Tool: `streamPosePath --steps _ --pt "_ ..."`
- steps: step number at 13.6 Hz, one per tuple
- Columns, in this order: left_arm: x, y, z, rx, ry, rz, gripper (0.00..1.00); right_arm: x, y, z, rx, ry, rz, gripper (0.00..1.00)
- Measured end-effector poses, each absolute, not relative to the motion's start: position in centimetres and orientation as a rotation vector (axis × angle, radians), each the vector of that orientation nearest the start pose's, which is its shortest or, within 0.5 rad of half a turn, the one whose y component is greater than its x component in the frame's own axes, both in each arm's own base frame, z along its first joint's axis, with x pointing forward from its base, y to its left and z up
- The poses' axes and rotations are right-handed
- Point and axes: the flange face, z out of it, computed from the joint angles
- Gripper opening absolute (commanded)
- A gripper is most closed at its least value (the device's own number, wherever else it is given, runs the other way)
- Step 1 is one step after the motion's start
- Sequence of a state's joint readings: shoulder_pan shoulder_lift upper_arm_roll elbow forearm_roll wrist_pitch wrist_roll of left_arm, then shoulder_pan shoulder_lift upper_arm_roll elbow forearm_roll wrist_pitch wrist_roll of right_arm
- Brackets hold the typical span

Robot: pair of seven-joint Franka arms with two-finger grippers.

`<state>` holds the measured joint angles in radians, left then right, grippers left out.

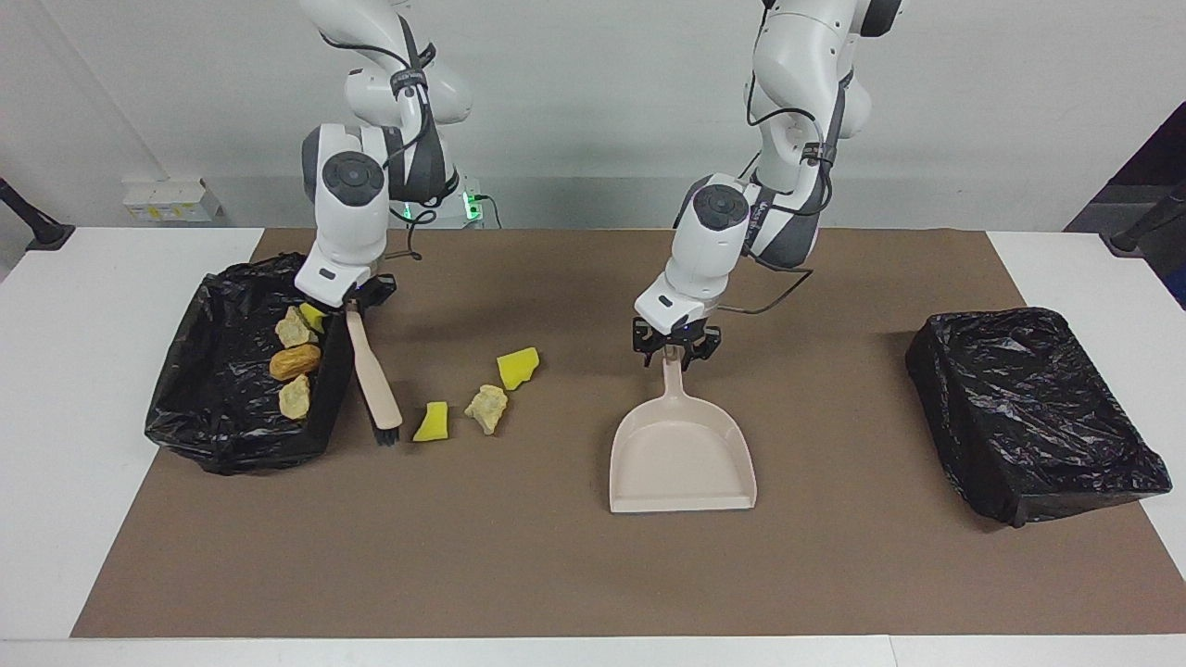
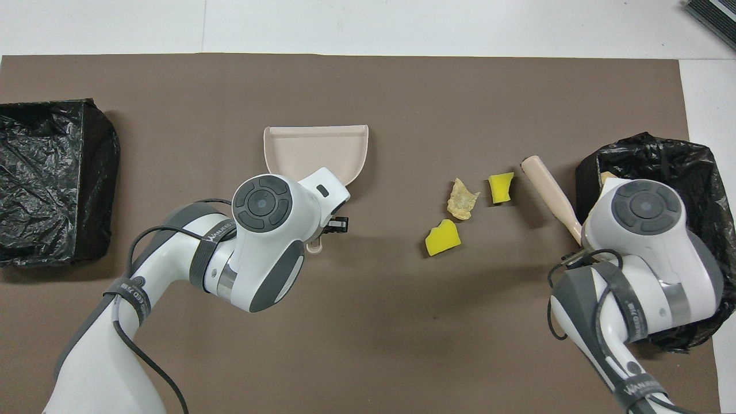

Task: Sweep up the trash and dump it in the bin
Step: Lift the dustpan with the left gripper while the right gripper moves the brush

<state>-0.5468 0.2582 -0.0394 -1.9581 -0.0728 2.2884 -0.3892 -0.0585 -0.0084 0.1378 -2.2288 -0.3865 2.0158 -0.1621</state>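
The loose trash (image 1: 485,408) (light, soft sponge and crumbly lumps) is best swept; the brush (image 1: 372,380) is clenched by the right gripper (image 1: 350,304), the left gripper is closing on the dustpan (image 1: 681,451) handle

A white tabletop (image 1: 56,417) carries a large brown mat (image 1: 519,574) that covers most of its middle. A plain pale wall (image 1: 593,111) rises at the robots' end. A small white box (image 1: 167,199) sits by the wall at the right arm's end. The light is even, with soft shadows.
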Motion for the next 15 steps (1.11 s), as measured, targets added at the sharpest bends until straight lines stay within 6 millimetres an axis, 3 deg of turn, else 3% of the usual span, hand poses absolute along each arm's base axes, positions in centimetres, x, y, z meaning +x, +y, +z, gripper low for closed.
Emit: streamPosePath --steps 2,5,10,13,15 --pt "51.0 -33.5 35.3 -3.216 0.24 -0.032 0.0 50.4 2.4 34.5 -3.337 -0.794 0.42 0.0" --pt "51.9 -32.0 36.5 -3.189 0.321 -0.02 0.0 50.2 3.4 34.5 -3.285 -0.72 0.407 0.0" --pt "55.8 -25.5 39.4 -3.095 0.791 -0.011 0.0 48.2 8.9 34.4 -3.125 -0.514 0.462 0.0" --pt "55.4 -23.1 40.3 -2.958 1.199 0.095 0.0 46.5 12.4 35.5 -3.128 -0.384 0.502 0.0" --pt "54.6 -22.4 40.1 -2.848 1.459 0.178 0.0 46.1 11.7 37.3 -3.162 -0.231 0.496 0.0"
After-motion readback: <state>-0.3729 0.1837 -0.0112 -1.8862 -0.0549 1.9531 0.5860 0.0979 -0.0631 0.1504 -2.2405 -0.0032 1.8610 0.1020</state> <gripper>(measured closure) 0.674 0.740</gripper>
